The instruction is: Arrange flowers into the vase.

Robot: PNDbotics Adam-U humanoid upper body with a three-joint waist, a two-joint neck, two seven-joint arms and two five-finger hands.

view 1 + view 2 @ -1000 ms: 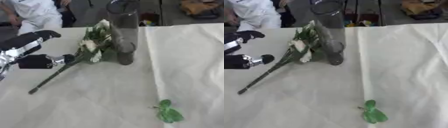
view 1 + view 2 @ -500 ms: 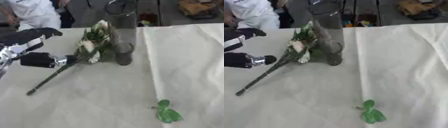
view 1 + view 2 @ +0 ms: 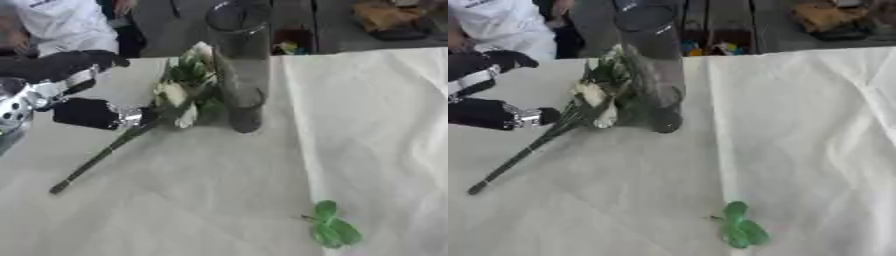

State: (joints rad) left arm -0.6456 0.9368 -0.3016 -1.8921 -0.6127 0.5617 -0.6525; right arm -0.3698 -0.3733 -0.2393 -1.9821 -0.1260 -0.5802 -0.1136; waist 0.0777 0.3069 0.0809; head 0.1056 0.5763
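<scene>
The left hand (image 3: pixel 83 107) is open and empty above the table; the white flower (image 3: pixel 175 97) lies on the table, blooms leaning against the glass vase (image 3: pixel 238 65). A loose green leaf (image 3: pixel 331 227) lies well apart. No writing is legible.

Left hand (image 3: pixel 83 112) with matte black blocky fingers, a silver ringed joint near the fingertip, a polished silver perforated wrist section behind, black forearm casing above

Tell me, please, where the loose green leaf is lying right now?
The green leaf lies alone on the white tablecloth, lower right in both views, apart from the vase.
</scene>
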